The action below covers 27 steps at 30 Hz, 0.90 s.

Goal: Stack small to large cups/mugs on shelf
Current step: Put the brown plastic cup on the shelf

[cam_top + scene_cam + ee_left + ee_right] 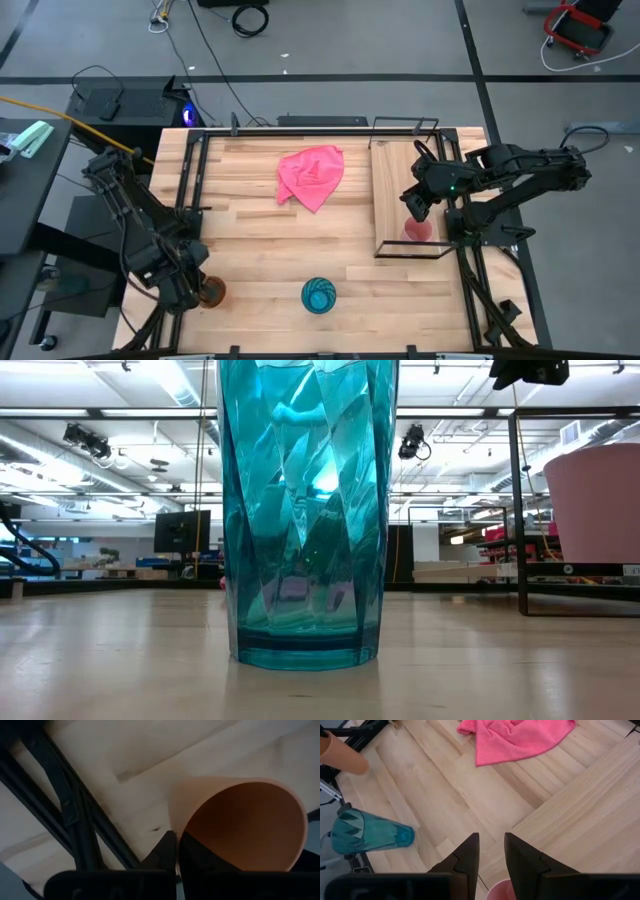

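Observation:
The orange cup [211,291] is at the table's near left corner, and my left gripper [196,287] is shut on it; it also shows in the left wrist view [240,825]. The teal-blue cup [319,296] stands upright on its base near the table's near edge [300,510]. The small pink cup [417,231] stands on the near end of the light-wood shelf [400,180]. My right gripper [414,206] hangs well above it, fingers a little apart [491,852], touching nothing. My left gripper holds the orange cup by its rim [176,832], with one finger [166,847] outside the wall and the other [200,862] inside the cup. The fingers point nearly straight down. I cannot tell whether the cup's base is on the table.
A crumpled pink cloth [311,176] lies on the table's far middle, left of the shelf. The shelf's thin black wire frame [405,123] rises at its ends and edges. Bare tabletop lies between the cloth and the teal-blue cup.

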Each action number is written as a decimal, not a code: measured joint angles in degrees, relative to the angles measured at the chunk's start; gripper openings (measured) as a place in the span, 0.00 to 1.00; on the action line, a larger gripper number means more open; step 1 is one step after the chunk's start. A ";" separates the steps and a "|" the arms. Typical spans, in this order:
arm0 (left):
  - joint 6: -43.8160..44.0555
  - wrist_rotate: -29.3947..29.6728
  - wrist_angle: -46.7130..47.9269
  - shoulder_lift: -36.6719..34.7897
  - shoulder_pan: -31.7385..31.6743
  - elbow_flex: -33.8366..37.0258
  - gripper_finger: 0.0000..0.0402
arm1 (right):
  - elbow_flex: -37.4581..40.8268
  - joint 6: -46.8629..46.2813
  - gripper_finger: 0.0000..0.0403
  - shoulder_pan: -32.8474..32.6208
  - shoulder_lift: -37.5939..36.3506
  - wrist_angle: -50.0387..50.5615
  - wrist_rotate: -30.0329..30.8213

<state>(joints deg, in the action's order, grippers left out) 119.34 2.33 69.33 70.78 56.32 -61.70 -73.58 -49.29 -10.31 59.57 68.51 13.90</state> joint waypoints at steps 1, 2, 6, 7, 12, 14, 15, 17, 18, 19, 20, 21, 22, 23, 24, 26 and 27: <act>-1.21 -0.02 0.69 -0.22 -0.94 -0.85 0.03 | 0.00 0.01 0.25 0.00 0.00 0.01 -0.01; -2.09 0.02 1.52 -0.32 -1.91 -2.02 0.03 | 0.00 0.01 0.25 -0.01 0.00 0.00 -0.01; -7.89 0.15 6.69 -0.41 -6.45 -7.48 0.03 | 0.00 0.49 0.25 -0.02 0.00 0.02 -0.01; -9.25 0.23 7.84 -0.41 -7.75 -8.87 0.03 | 0.00 0.61 0.25 -0.01 0.00 0.01 -0.01; -18.34 1.95 14.74 -0.39 -15.42 -16.87 0.03 | 0.00 0.65 0.25 -0.01 -0.04 0.02 -0.02; -23.12 2.78 16.36 -0.39 -19.16 -20.12 0.03 | 0.00 0.72 0.25 0.00 -0.04 0.02 -0.03; -25.67 3.15 16.94 -0.39 -21.16 -21.75 0.03 | 0.00 0.96 0.25 0.00 -0.04 0.01 -0.05; -30.89 4.44 17.19 -0.30 -25.22 -24.86 0.03 | 0.00 1.35 0.25 0.00 -0.04 0.02 -0.17; -33.72 5.10 17.25 -0.11 -27.48 -26.48 0.03 | 0.00 1.44 0.25 0.00 -0.04 0.02 -0.23; -36.54 5.49 17.52 0.29 -29.82 -28.18 0.03 | 0.00 1.48 0.25 0.00 -0.04 0.04 -0.23; -39.28 5.79 17.64 0.80 -32.10 -29.67 0.03 | 0.00 1.49 0.25 -0.01 -0.04 0.02 -0.25; -42.13 5.87 17.67 1.46 -34.46 -31.21 0.03 | 0.00 1.50 0.25 -0.01 -0.04 0.04 -0.25; -44.99 6.00 17.65 2.24 -36.80 -32.82 0.03 | 0.00 1.50 0.25 0.00 -0.04 0.02 -0.25; -47.92 6.09 17.63 3.12 -39.06 -34.39 0.03 | 0.00 1.49 0.25 -0.02 -0.04 0.04 -0.25; -50.77 6.10 17.65 4.22 -41.32 -36.00 0.03 | 0.00 1.50 0.25 0.00 -0.04 0.04 -0.25; -56.00 6.12 17.61 6.55 -45.44 -39.05 0.03 | 0.00 1.79 0.25 0.00 -0.04 0.04 -0.25; -58.24 6.09 17.65 7.94 -47.45 -40.54 0.03 | 0.00 2.21 0.25 0.00 -0.04 0.04 -0.25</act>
<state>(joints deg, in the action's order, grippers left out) 61.09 8.42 86.98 78.73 8.87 -102.24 -73.58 -47.08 -10.31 59.53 68.55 13.65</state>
